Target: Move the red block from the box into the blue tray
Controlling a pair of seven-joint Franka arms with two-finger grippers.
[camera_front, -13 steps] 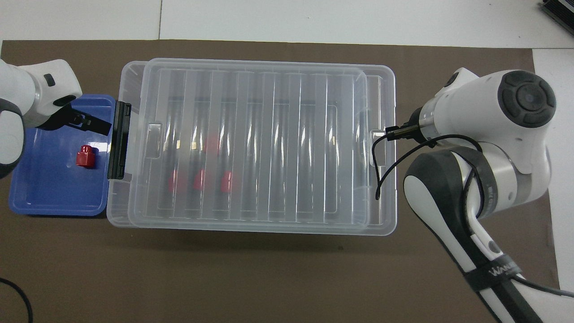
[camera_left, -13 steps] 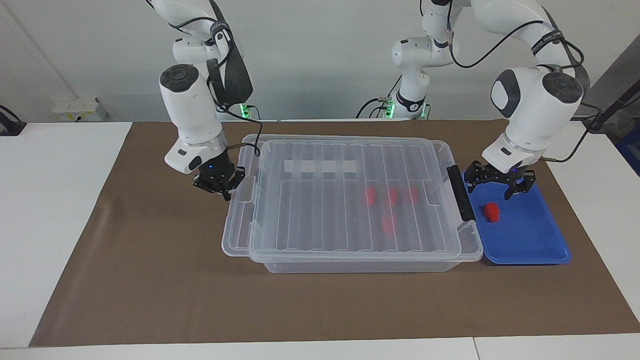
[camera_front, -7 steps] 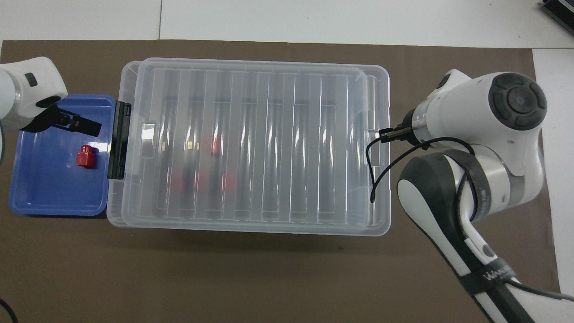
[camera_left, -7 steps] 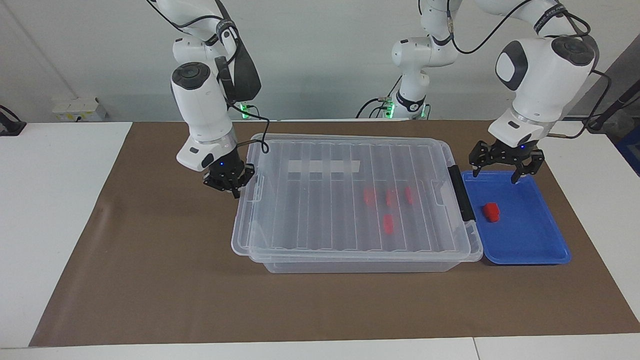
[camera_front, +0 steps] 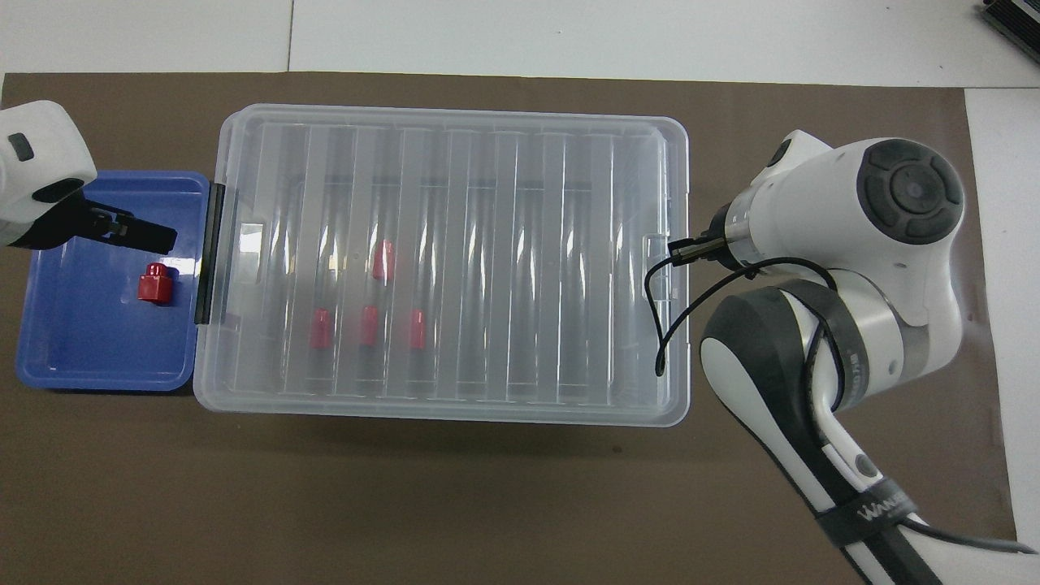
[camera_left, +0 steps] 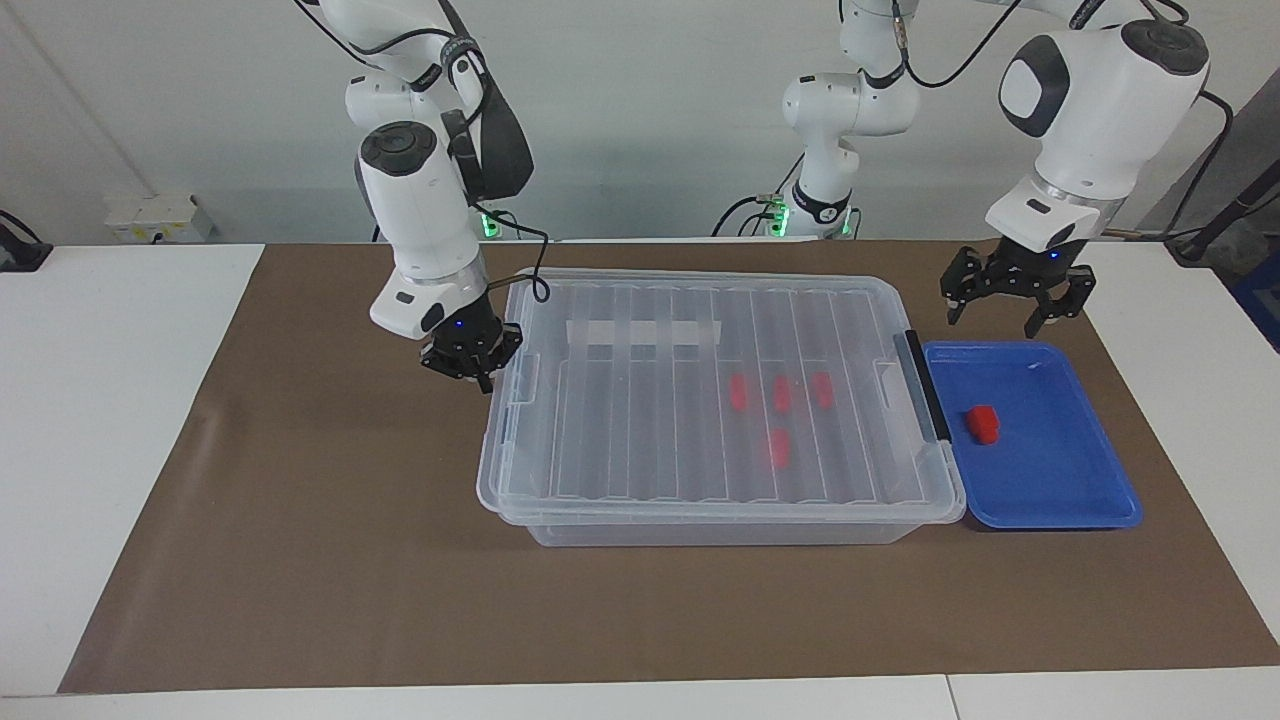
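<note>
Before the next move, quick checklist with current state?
1. Red block in the blue tray: ok, lies loose.
2. Left end effector free of the block: ok, open, raised over the tray.
3. Box lid on: ok, looks squared over the box.
4. Right end effector off the lid: cannot tell, shut at the lid's end.
5. Four red blocks under the lid: ok.

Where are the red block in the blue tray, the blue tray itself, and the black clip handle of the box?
red block (camera_left: 982, 424): facing view, its top face.
blue tray (camera_left: 1060, 475): facing view, bare floor.
black clip handle (camera_front: 208, 253): overhead view, middle of the bar.
</note>
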